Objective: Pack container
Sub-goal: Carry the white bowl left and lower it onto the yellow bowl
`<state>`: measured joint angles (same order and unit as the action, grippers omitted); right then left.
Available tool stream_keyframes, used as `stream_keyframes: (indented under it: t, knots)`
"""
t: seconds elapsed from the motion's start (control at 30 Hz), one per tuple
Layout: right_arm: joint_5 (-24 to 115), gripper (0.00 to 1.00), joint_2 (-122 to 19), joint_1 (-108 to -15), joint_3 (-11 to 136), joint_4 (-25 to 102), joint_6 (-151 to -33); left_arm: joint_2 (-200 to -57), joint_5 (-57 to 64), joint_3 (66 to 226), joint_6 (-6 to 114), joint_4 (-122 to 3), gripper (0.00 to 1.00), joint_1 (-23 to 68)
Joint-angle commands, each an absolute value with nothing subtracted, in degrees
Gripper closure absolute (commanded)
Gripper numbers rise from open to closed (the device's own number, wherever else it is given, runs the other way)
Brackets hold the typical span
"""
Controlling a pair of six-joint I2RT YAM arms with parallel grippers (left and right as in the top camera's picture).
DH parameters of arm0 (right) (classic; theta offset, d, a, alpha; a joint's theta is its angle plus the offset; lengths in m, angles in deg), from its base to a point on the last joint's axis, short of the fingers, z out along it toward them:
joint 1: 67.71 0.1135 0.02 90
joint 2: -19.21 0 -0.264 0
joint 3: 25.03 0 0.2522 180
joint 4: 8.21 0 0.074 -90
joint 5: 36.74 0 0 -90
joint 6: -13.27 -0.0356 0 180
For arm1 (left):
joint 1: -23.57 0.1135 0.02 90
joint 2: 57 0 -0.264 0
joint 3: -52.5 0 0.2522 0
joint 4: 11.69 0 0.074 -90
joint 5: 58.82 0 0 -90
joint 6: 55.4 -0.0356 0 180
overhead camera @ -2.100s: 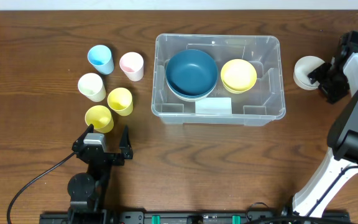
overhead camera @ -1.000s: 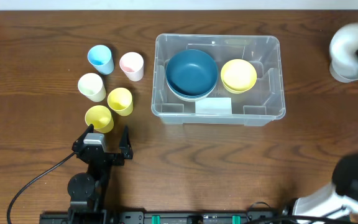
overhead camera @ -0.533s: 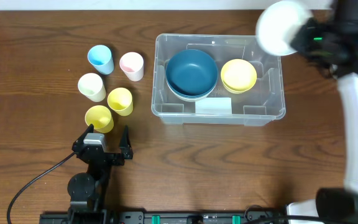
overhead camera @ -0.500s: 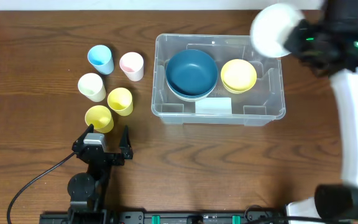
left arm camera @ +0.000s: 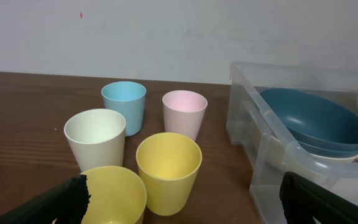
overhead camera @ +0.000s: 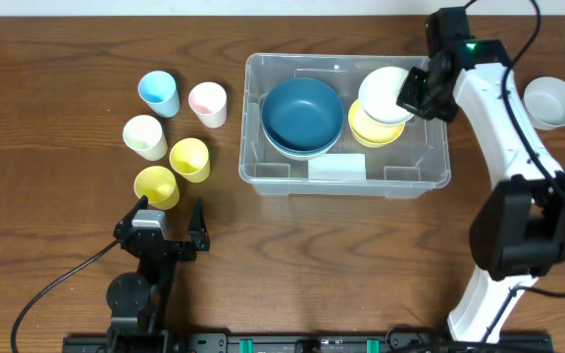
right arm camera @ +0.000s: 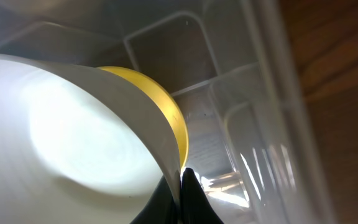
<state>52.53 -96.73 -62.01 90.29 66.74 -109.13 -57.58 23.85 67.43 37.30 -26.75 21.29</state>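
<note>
Overhead, we see the container (overhead camera: 255,71) in the middle of the wooden table (overhead camera: 57,255), long side running left to right. A white label (overhead camera: 336,167) shows at its near wall. Inside on the left we've got a dark blue bowl (overhead camera: 302,113). On the right sits a yellow bowl (overhead camera: 374,134).

The right gripper (overhead camera: 415,93) is over the container's far right corner. Its jaws are pinched tight on the rim of a white bowl (overhead camera: 385,93), which hangs above the yellow one and covers its far edge. The right wrist view gives us the close look: the fingers (right arm camera: 188,199) are clamped together on the thin white edge and the bowl is tilted, with yellow peeking out behind it. We can't tell whether the two bowls touch. Out on the table to the right, well apart from the container, is another pale bowl (overhead camera: 551,101).

On the left, five cups stand upright in a cluster: blue cup (overhead camera: 158,93), pink cup (overhead camera: 208,104), cream cup (overhead camera: 145,136) and two yellow cups (overhead camera: 189,159). The left gripper (overhead camera: 170,206) sits just in front of them near the table's front edge. Its jaws are spread wide and it is holding nothing.
</note>
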Motion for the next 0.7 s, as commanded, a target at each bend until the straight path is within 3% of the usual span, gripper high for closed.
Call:
stream_keyframes:
  t: [0.0, 0.5, 0.6, 0.67]
  knots:
    - [51.3, 0.99, -98.2, -61.6, 90.2, 66.2, -108.3, -57.2, 22.8, 66.5, 36.4, -28.7, 0.02, 21.6]
    - [47.8, 0.96, -100.1, -61.6, 90.2, 63.5, -108.4, -57.2, 22.8, 66.5, 36.4, -28.7, 0.02, 21.6]
    - [47.8, 0.88, -100.1, -61.6, 90.2, 63.5, -108.4, -57.2, 22.8, 66.5, 36.4, -28.7, 0.02, 21.6]
    - [47.8, 0.71, -100.1, -61.6, 90.2, 63.6, -108.4, -57.2, 22.8, 66.5, 36.4, -28.7, 0.02, 21.6]
